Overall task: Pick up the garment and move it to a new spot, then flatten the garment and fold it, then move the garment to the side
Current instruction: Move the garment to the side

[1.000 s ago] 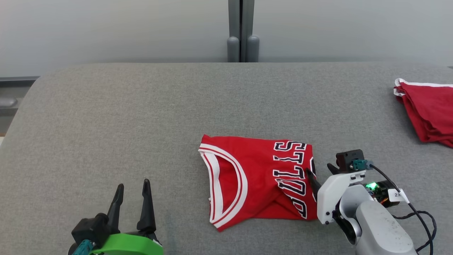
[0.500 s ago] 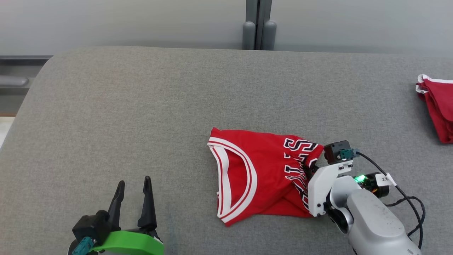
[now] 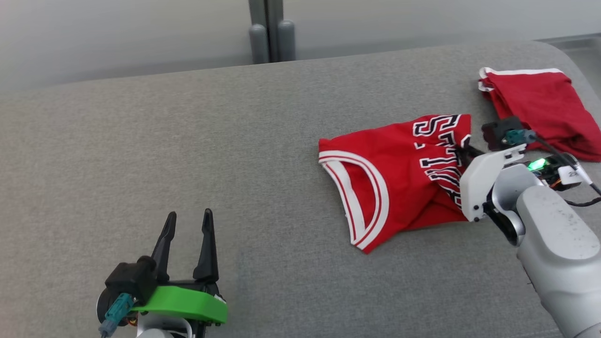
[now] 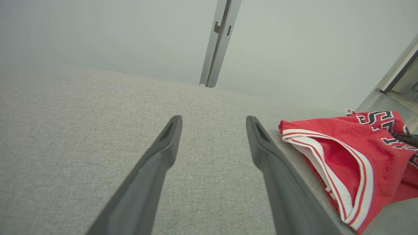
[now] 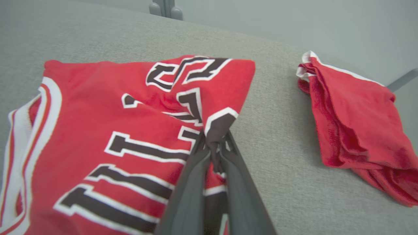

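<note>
An "S" reads clearly on the garment (image 3: 404, 162).

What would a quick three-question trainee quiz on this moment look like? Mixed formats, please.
1. Short answer: on which side of the garment, by the robot's own sides, does the other red cloth lie?
2. Multiple choice: the right gripper is shut on
A) the garment's lettered edge
B) the other red cloth
C) nothing
3. True or false: the left gripper is open and apart from the garment.

Key: 1 right; 2 A; 3 true.
</note>
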You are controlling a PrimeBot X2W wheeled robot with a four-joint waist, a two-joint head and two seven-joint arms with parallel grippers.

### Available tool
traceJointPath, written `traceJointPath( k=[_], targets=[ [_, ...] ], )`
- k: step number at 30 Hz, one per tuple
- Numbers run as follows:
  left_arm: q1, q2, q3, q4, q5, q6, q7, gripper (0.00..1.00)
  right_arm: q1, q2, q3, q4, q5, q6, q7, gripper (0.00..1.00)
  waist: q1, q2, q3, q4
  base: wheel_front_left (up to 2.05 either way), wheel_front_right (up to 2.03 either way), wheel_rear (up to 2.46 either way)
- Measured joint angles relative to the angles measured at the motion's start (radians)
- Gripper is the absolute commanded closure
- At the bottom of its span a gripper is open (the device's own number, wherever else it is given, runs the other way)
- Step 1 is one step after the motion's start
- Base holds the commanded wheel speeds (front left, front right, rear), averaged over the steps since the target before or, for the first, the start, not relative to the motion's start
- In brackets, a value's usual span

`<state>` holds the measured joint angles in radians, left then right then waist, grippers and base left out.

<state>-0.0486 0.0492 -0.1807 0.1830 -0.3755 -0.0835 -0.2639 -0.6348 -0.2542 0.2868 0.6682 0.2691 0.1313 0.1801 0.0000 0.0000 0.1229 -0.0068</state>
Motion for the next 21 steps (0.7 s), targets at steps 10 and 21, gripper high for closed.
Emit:
traceJointPath(
  k=[10,21],
  targets=[
    [-0.068,-0.001,-0.026,0.004,0.041,-0.012,0.0,0.0,-0.021,-0.044,-0.084,-0.053,-0.002,0.0,-0.012,1.0,0.0,0.0,0.05,-0.179,0.0,0.0,0.0],
    [-0.109,-0.001,-0.034,0.022,0.078,-0.03,0.0,0.0,-0.042,-0.008,-0.142,-0.058,-0.028,0.0,-0.049,1.0,0.0,0.0001,0.147,-0.287,0.0,0.0,0.0]
  ],
)
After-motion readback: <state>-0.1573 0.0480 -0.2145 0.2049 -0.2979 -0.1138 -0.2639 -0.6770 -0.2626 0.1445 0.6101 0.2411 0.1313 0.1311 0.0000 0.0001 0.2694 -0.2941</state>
